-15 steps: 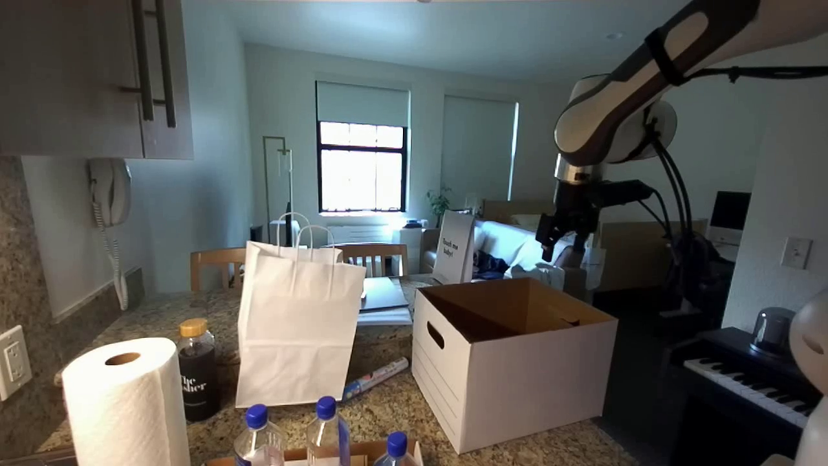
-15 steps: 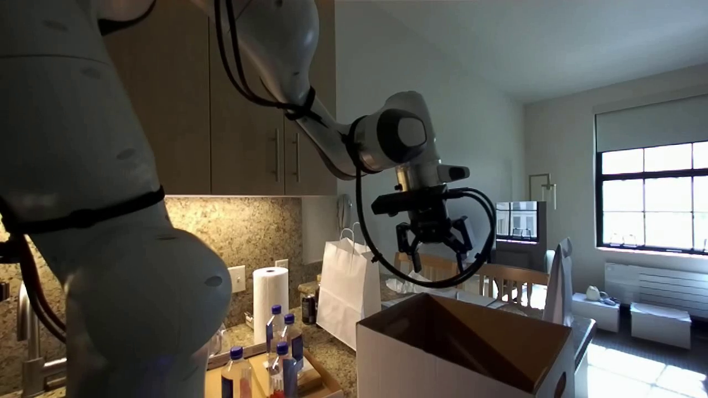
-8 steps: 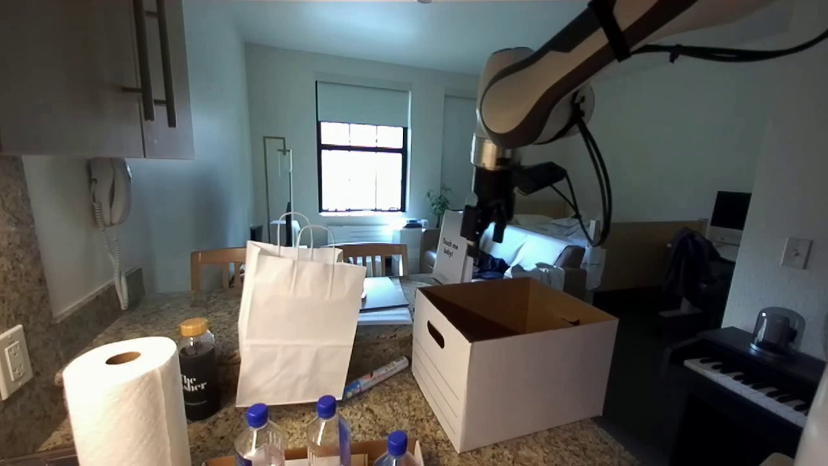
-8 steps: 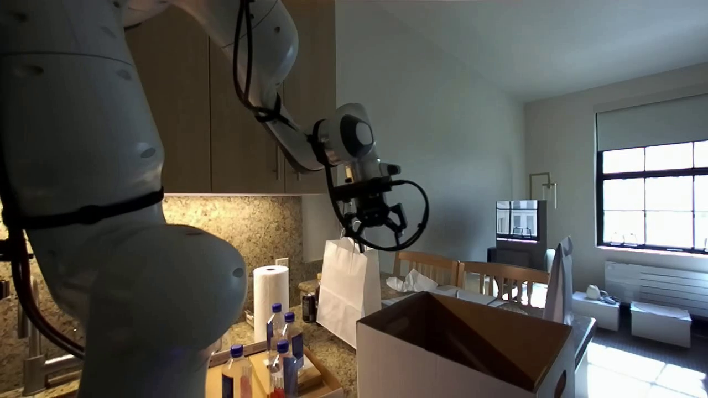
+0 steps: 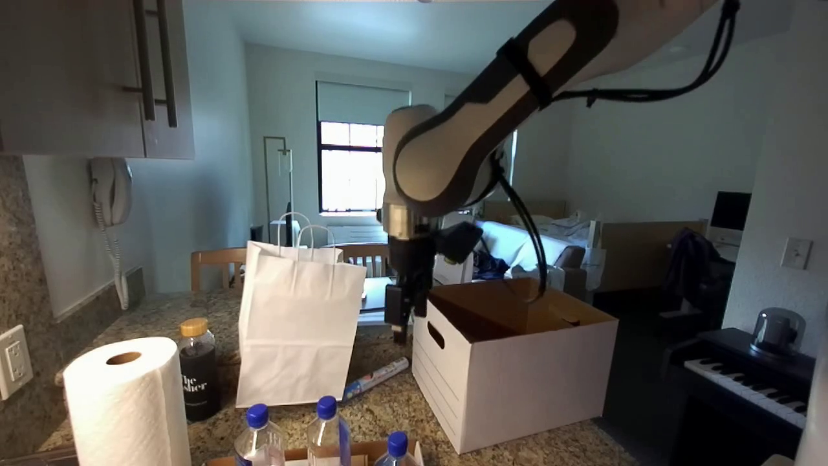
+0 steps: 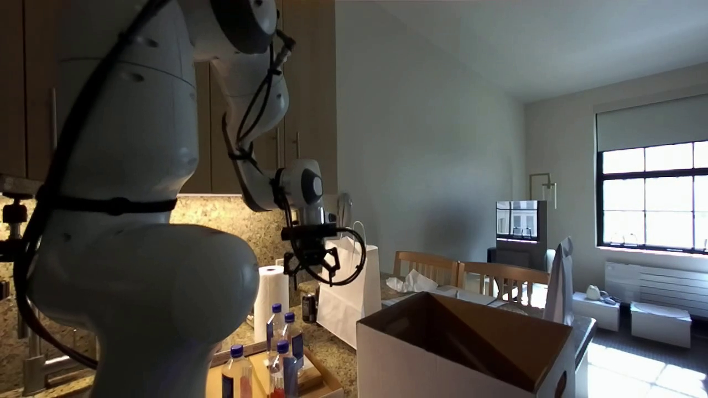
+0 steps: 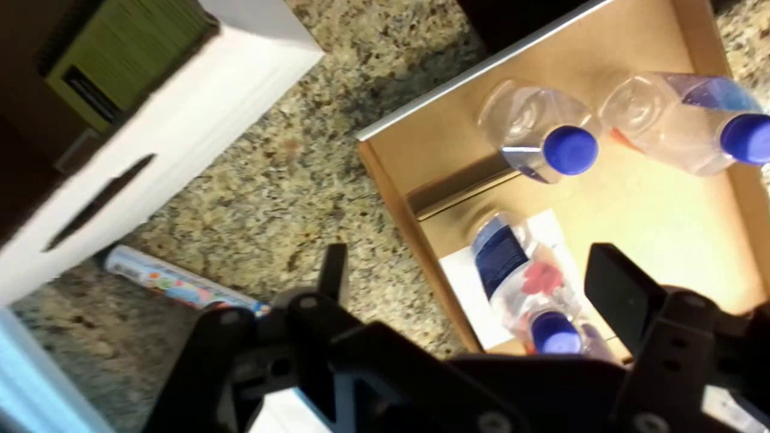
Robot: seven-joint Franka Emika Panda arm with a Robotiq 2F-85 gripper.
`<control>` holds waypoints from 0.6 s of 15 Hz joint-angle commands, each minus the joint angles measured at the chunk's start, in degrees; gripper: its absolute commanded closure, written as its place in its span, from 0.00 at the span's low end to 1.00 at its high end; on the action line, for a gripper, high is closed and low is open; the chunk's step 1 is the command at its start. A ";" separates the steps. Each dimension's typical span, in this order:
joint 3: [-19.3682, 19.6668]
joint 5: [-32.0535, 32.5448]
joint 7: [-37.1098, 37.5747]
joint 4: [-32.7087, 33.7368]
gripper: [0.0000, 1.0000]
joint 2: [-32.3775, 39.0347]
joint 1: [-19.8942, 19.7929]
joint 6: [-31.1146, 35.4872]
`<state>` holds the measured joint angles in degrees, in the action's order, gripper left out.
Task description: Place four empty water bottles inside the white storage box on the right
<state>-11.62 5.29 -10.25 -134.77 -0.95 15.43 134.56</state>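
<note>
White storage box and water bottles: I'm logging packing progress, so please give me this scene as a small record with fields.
water bottles: four, blue-capped, upright in the cardboard tray
white storage box: open-topped, on the counter; a green item shows inside
packed so far: none of the four
claw: open, holding nothing, raised above the counter
paper bag: white, upright
patterned tube: lying on the counter between the paper bag and the box
paper towel roll: upright
</note>
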 commanded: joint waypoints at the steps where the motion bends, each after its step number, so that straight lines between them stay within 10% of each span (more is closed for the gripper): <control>1: -2.41 -1.68 -8.55 2.94 0.00 10.19 0.48 4.30; 9: -7.47 -6.17 -22.71 9.29 0.00 24.04 -3.46 2.65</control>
<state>-17.66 -0.44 -30.33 -127.12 20.35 13.84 138.91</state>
